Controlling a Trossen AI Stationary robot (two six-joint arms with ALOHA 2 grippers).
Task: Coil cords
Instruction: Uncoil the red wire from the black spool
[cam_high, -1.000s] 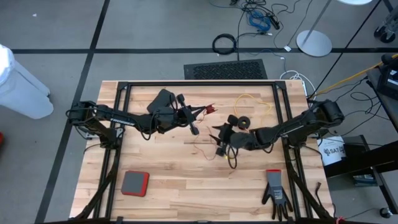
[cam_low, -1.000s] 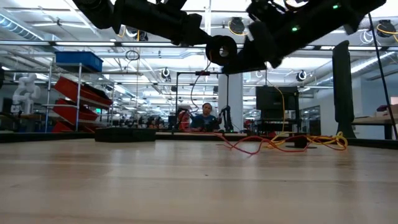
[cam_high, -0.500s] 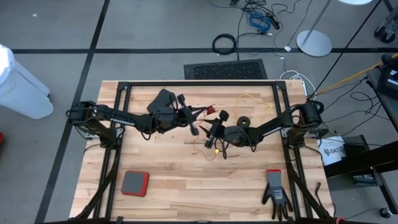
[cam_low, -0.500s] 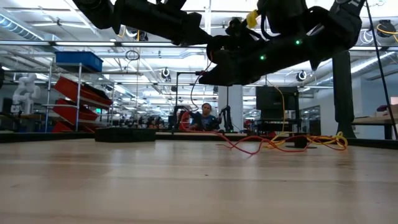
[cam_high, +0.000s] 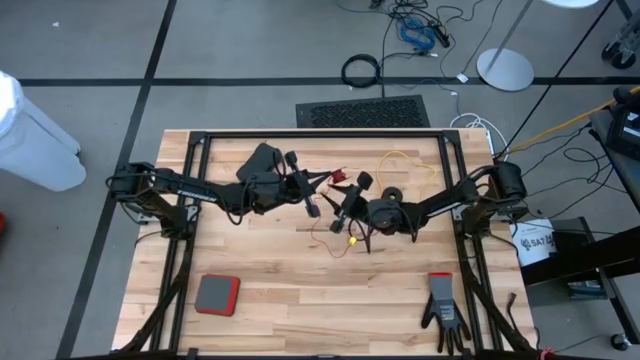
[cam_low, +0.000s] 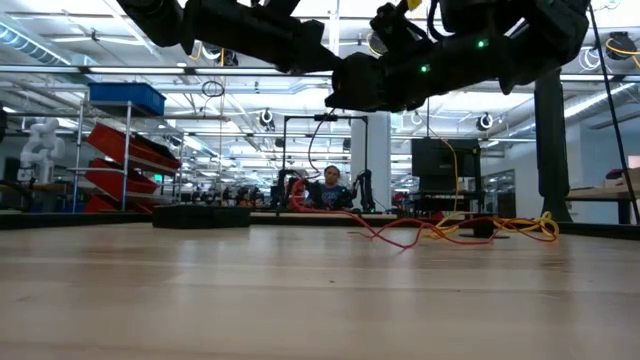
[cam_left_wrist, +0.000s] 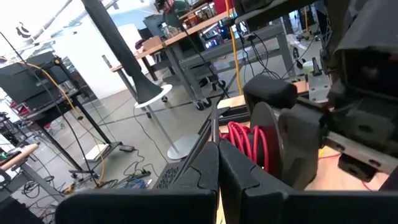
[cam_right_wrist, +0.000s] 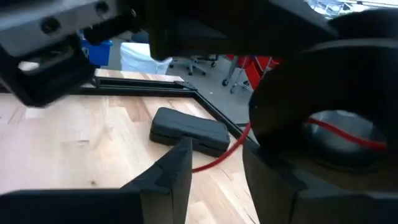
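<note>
We judge the coiling barely underway. Red cord (cam_high: 334, 181) partly wound on its reel (cam_left_wrist: 273, 140), the rest loose mid-desk (cam_high: 260, 270). Yellow cord (cam_high: 400, 160) sprawls far right, untouched. Left gripper (cam_high: 310, 203) clenched; right gripper (cam_high: 350, 205) beside the reel, grip unclear.

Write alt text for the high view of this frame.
Seen from above, both arms meet over the middle of a wooden table: the left gripper, shut, beside the right gripper, with thin red and yellow cords strewn nearby. A red-edged pad and a black glove lie toward the near edge.
</note>
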